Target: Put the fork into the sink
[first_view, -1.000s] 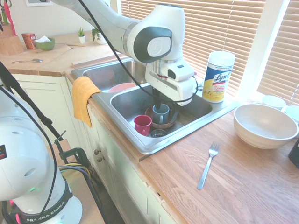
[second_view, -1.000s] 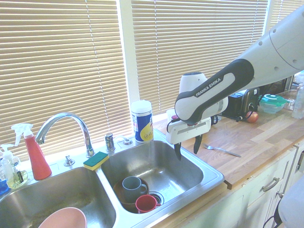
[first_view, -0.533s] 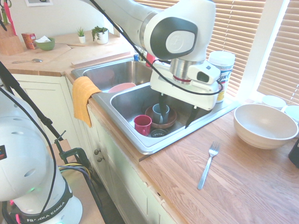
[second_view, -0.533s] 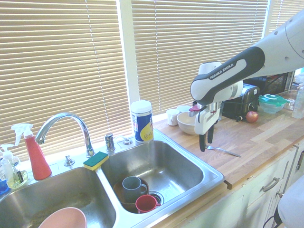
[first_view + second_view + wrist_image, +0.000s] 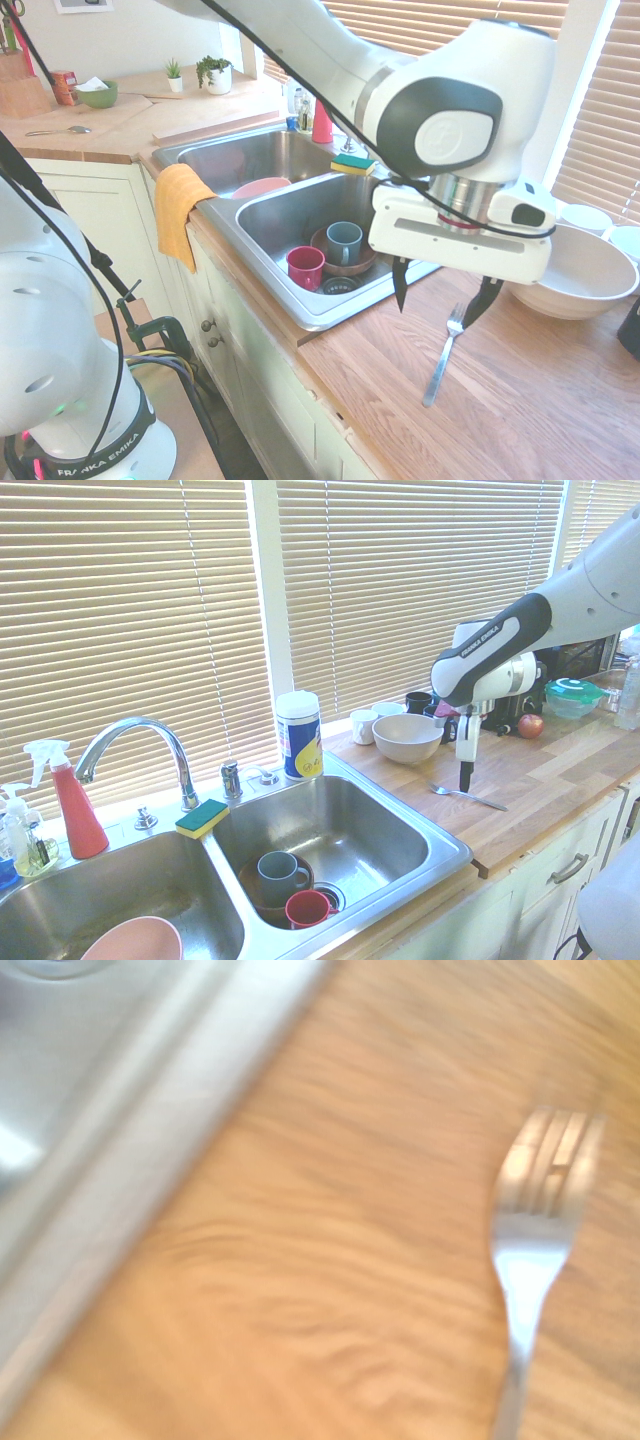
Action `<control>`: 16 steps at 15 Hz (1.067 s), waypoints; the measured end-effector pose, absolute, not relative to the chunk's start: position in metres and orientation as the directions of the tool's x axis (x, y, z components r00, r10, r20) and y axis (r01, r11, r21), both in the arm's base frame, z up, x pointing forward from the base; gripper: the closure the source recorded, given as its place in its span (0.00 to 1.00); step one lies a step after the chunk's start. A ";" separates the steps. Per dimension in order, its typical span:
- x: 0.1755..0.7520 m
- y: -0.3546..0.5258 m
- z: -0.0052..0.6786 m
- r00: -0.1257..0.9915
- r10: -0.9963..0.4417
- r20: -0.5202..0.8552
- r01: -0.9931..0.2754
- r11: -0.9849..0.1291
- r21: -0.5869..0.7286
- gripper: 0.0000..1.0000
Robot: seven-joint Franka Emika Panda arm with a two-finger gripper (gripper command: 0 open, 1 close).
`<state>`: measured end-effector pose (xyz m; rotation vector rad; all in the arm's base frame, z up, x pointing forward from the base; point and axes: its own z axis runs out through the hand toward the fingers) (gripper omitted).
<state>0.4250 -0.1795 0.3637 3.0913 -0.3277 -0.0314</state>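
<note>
The silver fork (image 5: 443, 358) lies flat on the wooden counter to the right of the sink (image 5: 322, 312), tines pointing toward the window. My gripper (image 5: 440, 295) hangs open just above the fork's tine end, one finger on each side, touching nothing. From the other side, the gripper (image 5: 464, 776) stands over the fork (image 5: 470, 797), beyond the right-hand rim of the sink (image 5: 445, 864). The wrist view is blurred and shows the fork (image 5: 535, 1250) on the wood beside the steel rim of the sink (image 5: 150, 1140).
A wide white bowl (image 5: 570, 272) sits just behind the fork. The right basin holds a red cup (image 5: 305, 267) and a grey mug (image 5: 344, 242) on a brown plate. A Lysol canister (image 5: 299, 736) and faucet (image 5: 140, 735) stand at the sink's back. An orange cloth (image 5: 180, 210) hangs over the front.
The arm has swung away from the sink to above the fork on the counter. The gripper stayed open; the fork has not moved.
</note>
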 end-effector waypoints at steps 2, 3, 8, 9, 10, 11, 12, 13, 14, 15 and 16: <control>0.431 -0.183 0.348 0.971 -0.237 -0.013 -0.237 -0.971 0.039 0.00; 0.433 -0.183 0.343 0.968 -0.249 -0.014 -0.248 -0.968 0.041 0.00; 0.437 -0.180 0.333 0.959 -0.282 -0.025 -0.282 -0.959 0.011 1.00; 0.439 -0.179 0.332 0.957 -0.288 -0.023 -0.288 -0.958 0.004 1.00; 0.441 -0.180 0.330 0.955 -0.295 -0.024 -0.295 -0.955 -0.001 1.00; 0.443 -0.181 0.329 0.955 -0.297 -0.025 -0.297 -0.955 -0.002 1.00; 0.445 -0.181 0.327 0.954 -0.298 -0.027 -0.298 -0.955 0.000 1.00; 0.446 -0.182 0.324 0.954 -0.298 -0.027 -0.298 -0.954 0.001 1.00; 0.446 -0.182 0.321 0.954 -0.299 -0.027 -0.299 -0.954 0.003 1.00; 0.447 -0.182 0.320 0.954 -0.299 -0.029 -0.299 -0.954 0.003 1.00; 0.446 -0.183 0.319 0.953 -0.300 -0.031 -0.300 -0.954 0.003 1.00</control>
